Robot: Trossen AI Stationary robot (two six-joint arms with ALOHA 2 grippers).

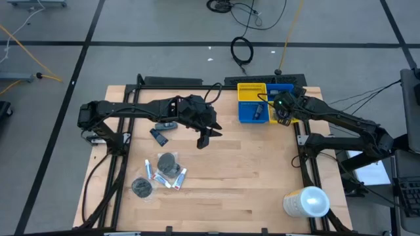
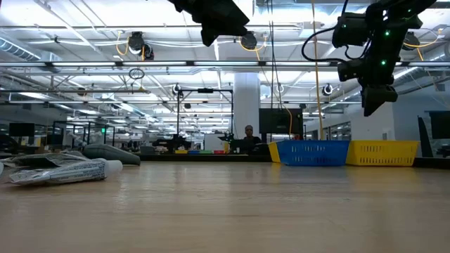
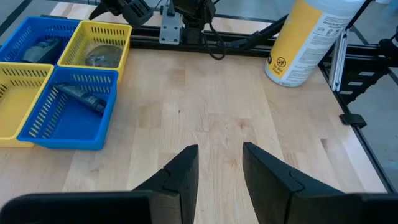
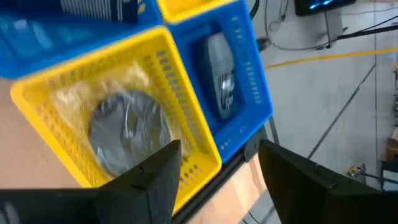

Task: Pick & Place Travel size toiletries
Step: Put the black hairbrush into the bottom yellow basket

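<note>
Loose toiletries lie on the table's near-left part: white tubes and a round dark tin in a heap (image 1: pixel 167 172), another round dark tin (image 1: pixel 142 187) and a dark blue bottle (image 1: pixel 159 136). In the low view they lie flat (image 2: pixel 63 169). My left gripper (image 1: pixel 205 137) hovers over the table's middle, open and empty (image 3: pixel 221 158). My right gripper (image 1: pixel 283 117) hangs open and empty (image 4: pixel 217 162) above the bins. Below it, a wrapped round tin (image 4: pixel 127 127) lies in a yellow bin and a grey bottle (image 4: pixel 221 71) in a blue one.
Yellow and blue bins (image 1: pixel 252 88) stand at the far edge, right of centre; one blue bin holds a dark tube (image 3: pixel 81 99). A big white cylinder (image 1: pixel 306 201) with a yellow label (image 3: pixel 305 37) stands at the near right corner. Bare wood lies between the arms.
</note>
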